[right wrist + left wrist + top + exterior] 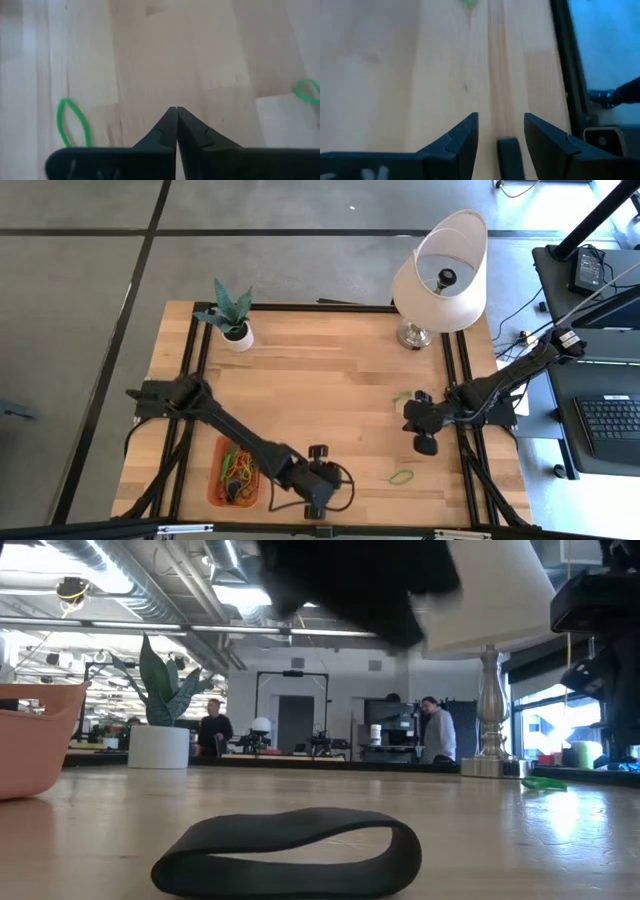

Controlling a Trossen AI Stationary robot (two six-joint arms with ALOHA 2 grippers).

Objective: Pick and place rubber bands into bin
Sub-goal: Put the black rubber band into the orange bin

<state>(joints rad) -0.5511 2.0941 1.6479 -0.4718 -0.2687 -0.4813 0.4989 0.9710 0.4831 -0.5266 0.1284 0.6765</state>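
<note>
Seemingly left tool (501,142) straddles black band (509,157)

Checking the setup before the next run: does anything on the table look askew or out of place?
The lamp at the table's far edge has its shade tipped sideways. A few rubber bands lie loose on the wood outside the bin.

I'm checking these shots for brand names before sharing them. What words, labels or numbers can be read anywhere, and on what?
None can be read.
Left gripper: pale marks on its housing, cut off by the picture's edge and too blurred to read.
Laptop beside the table: key legends too small to read.
Bin, lamp, plant pot: no lettering visible.
</note>
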